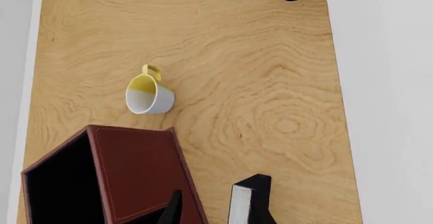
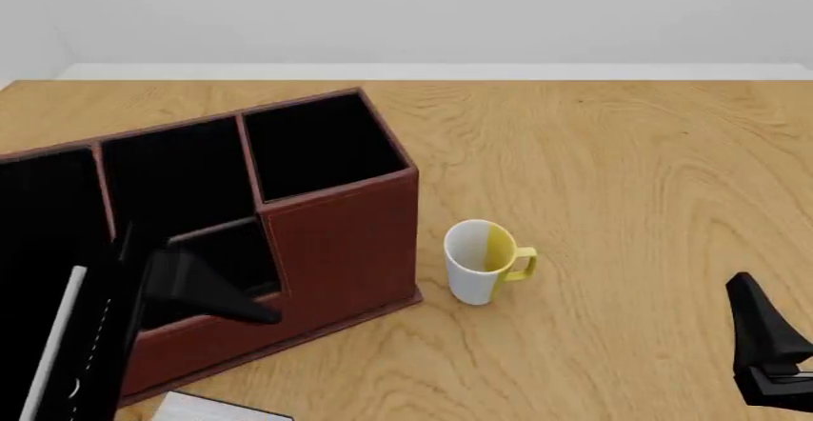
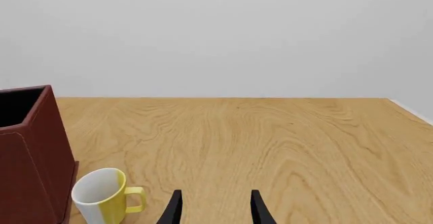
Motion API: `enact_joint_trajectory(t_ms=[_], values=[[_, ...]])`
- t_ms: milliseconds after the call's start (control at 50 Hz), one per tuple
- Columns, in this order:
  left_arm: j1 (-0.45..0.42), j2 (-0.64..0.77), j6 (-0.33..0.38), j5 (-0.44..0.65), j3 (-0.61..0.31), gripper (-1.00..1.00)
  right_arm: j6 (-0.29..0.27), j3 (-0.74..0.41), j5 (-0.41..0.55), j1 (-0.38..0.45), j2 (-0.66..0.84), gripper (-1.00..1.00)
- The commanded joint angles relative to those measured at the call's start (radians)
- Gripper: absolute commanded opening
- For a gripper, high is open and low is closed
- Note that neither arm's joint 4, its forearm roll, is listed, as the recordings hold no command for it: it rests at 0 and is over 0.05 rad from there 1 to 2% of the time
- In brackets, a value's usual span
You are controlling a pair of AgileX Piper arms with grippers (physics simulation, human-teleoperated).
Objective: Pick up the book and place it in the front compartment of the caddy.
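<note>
Only the front view took in the whole scene: the caddy (image 2: 254, 240), a large reddish-brown leather-look box with black compartments, stood on the left half of the wooden table (image 2: 610, 173), and the mug (image 2: 481, 261), white with a yellow side and handle, stood upright just beside its right wall. In that view a pale flat corner showed at the bottom edge, in front of the caddy; this looked like the book (image 2: 209, 409), lying on the table, though most of it was cut off. The left gripper (image 2: 140, 297) filled the lower left as a dark mass over the caddy's near compartments, above and a little behind that pale corner, apart from it.

The left wrist view looked down on the wood grain, one corner of the caddy (image 1: 129, 173) and the mug (image 1: 149, 96), whose rim faced the camera. Its fingers (image 1: 249, 198) stood apart with nothing between them; the book showed at the bottom edge, by the right-hand finger.

The right wrist view gave a low, level look across the table to a plain grey wall (image 3: 216, 36), with the caddy's end wall (image 3: 30, 163) and the mug (image 3: 105, 193) to one side. The right gripper (image 3: 215, 209) had its two dark fingers parted and empty, well away from the book. In the front view it sat at the lower right corner (image 2: 766, 354).
</note>
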Motion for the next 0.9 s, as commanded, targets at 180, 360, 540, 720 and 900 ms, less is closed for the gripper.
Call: enact_joint_trajectory(t_ms=[180,360,540,720,900], values=[[-0.008,-0.022,0.017,-0.027,0.091,1.00,0.000,0.000,-0.001,0.000,0.001,1.00],[0.001,-0.026,0.005,-0.046,0.125,1.00,0.000,0.000,0.000,0.000,0.000,1.00],[0.010,-0.031,-0.009,-0.061,0.157,1.00,0.000,0.000,0.001,0.000,-0.001,1.00],[0.026,-0.040,0.001,-0.072,0.192,1.00,0.000,0.000,0.001,0.000,-0.001,1.00],[0.048,-0.046,0.013,-0.087,0.233,1.00,0.000,0.000,0.001,0.000,-0.001,1.00]])
